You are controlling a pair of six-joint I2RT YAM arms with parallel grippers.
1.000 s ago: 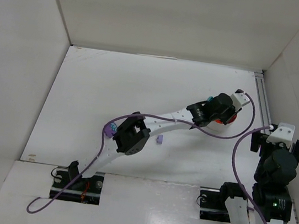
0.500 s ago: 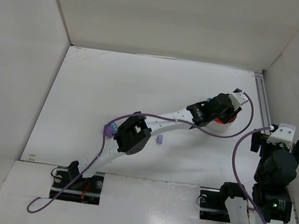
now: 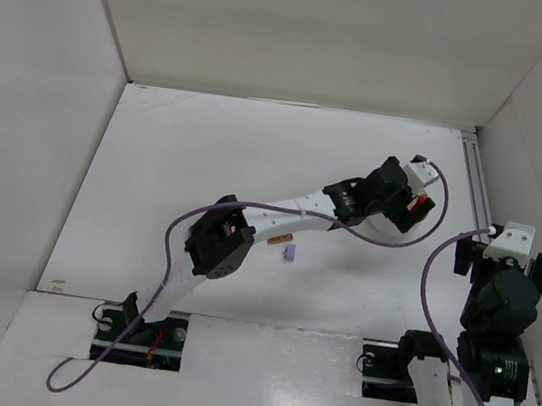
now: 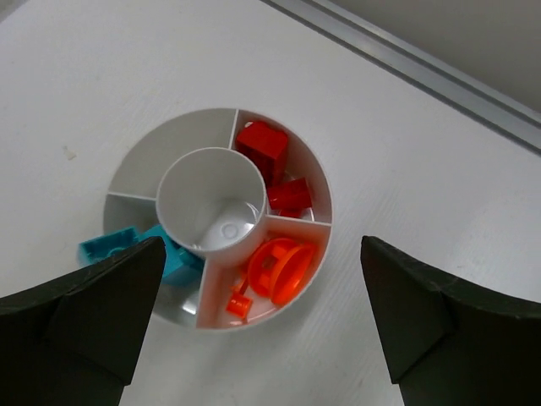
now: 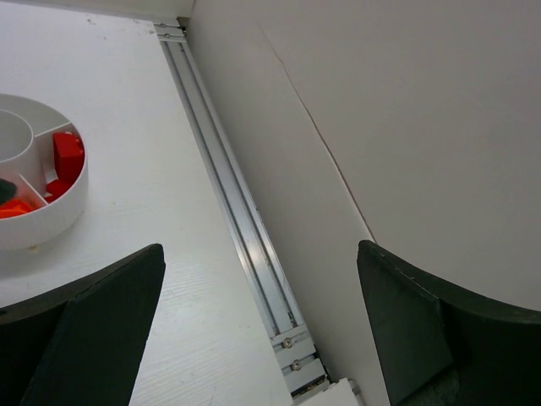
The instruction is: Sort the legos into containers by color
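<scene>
**Item: sorting station, one divided dish, two arms.**

**Change noted.** The left end effector [image 4: 262,252] has gone from nearly closed to fully spread within the last second. It hangs directly above the bowl [image 4: 169,152], one dark finger overlapping the rim and the other wide of it, with nothing between them. In the overhead view the wrist has also drawn slightly back and the elbow has swung left. Judged meaning: a piece has just been let go into the bowl, and this arm is free to fetch the next.

**Bowl contents (left wrist view).**
- Centre: a round cup [image 4: 207,199], nothing in it.
- One outer compartment: red bricks [image 4: 262,145].
- Next compartment: orange rounded pieces [image 4: 279,269].
- Next compartment: a teal brick [image 4: 127,245], partly behind a finger.
- Fourth compartment: bare.

**Still unsorted.** A purple brick [image 3: 289,252] lies on the surface [image 3: 207,154] near the left forearm, well apart from the bowl. A small brownish piece [image 3: 281,237] sits just beside it, at the arm's edge. Other pieces may lie under the elbow; that cannot be told.

**Right end effector** [image 5: 260,249]: spread wide, holding nothing, parked at the right side near the bowl.

**Surface and room.** White board surface. An aluminium rail [image 5: 228,211] runs along its right edge. Plain white walls [image 3: 306,26] enclose three sides. A purple cable [image 3: 430,256] loops from the left wrist.
</scene>
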